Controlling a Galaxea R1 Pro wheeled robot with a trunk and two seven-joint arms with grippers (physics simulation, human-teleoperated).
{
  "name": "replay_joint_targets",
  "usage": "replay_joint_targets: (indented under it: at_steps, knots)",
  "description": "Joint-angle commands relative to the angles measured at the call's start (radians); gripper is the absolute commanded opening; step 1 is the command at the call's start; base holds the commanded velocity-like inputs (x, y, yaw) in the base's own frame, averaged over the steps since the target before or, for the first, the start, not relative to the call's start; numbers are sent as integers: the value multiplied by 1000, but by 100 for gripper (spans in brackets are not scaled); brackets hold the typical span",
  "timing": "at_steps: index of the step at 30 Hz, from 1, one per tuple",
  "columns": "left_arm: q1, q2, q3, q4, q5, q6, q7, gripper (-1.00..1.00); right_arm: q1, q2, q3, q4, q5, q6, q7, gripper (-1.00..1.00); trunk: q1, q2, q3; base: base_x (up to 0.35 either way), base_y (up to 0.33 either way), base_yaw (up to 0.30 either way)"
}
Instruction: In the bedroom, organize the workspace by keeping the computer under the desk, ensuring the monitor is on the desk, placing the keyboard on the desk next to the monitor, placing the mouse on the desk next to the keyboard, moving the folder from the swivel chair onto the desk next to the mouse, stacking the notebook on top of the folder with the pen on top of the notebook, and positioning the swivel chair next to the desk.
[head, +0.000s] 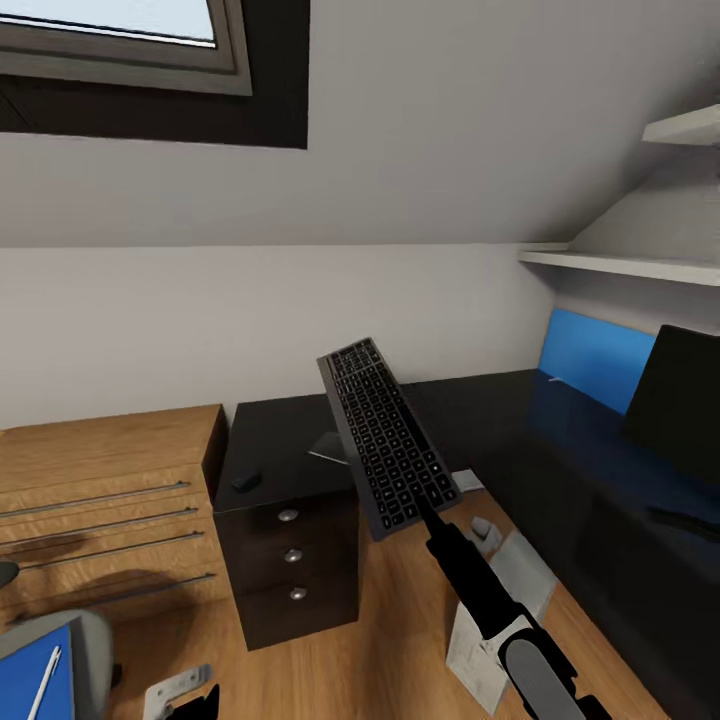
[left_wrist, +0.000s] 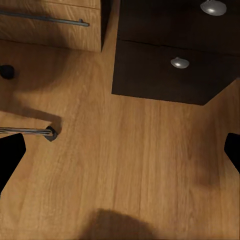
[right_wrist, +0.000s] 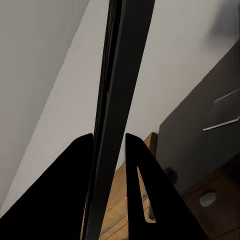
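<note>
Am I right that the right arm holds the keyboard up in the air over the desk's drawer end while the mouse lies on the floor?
Not quite: the mouse lies on the desk, near its left edge above the drawers, as the head view shows. The rest stands: the right gripper has its jaws closed on the keyboard, held tilted in the air.

Dark grey keyboard (head: 385, 440) w/ silver frame, glossy blk desk (head: 275, 440), blue folder (head: 40, 675).
</note>
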Motion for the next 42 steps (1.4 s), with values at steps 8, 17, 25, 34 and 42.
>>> replay_joint_targets:
  at_steps: [8, 17, 25, 34, 42]
  knots:
    - [0, -1, -1, 6, 10, 4, 5, 100, -1, -1, 2, -1, -10, -3, 4, -100, 0, -1, -1, 26, 63, -263]
    - [0, -2, -2, 8, 10, 4, 5, 100, -1, -1, 2, 0, -10, -3, 0, -100, 0, -1, -1, 1, 211, -267]
    - [0, -2, -3, 9, 10, 4, 5, 100, -1, -1, 2, 0, -10, -3, 0, -100, 0, -1, -1, -37, 232, -267]
    - [0, -2, -7, 9, 10, 4, 5, 100, -1, -1, 2, 0, -10, -3, 0, -100, 0, -1, -1, -171, 169, -267]
    - [0, -2, -9, 16, 10, 4, 5, 100, -1, -1, 2, -1, -10, -3, 0, -100, 0, -1, -1, -30, 19, -267]
